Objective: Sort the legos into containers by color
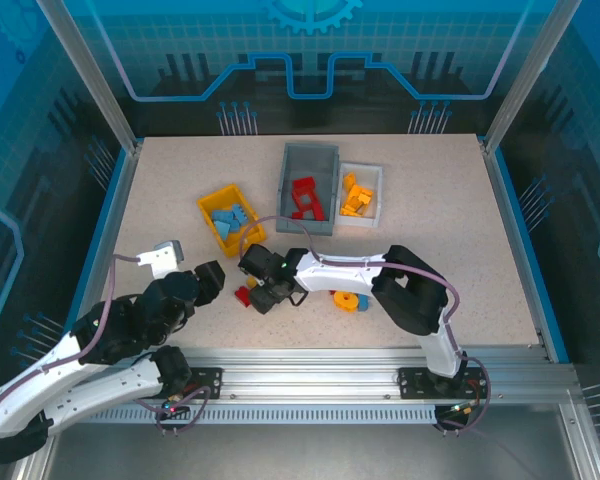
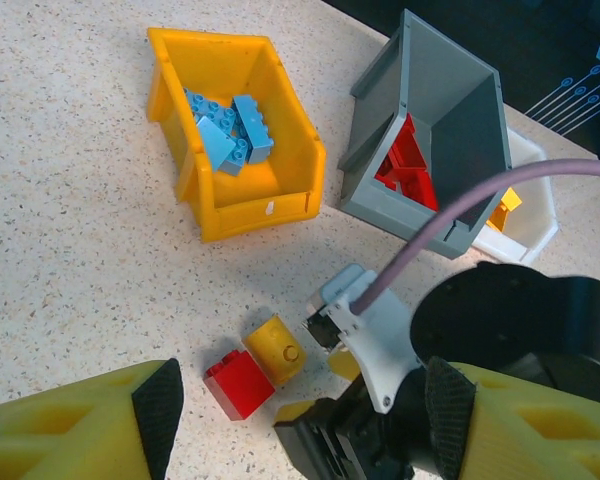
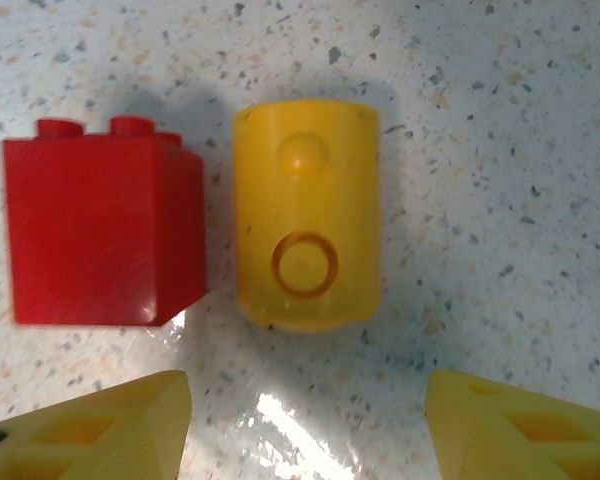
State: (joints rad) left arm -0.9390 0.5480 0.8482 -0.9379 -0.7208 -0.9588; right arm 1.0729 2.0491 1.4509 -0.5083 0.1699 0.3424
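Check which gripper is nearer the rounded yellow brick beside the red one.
Right. The right gripper hovers at the rounded yellow brick, open; the left gripper is farther off to its left, beyond the red brick.

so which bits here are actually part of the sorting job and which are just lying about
Part of the job: yellow bin with blue bricks; grey bin with red bricks; white bin with yellow-orange bricks; loose red brick, loose yellow rounded brick and orange piece on the table.

Just there: purple cable, aluminium rail, blue enclosure panels.
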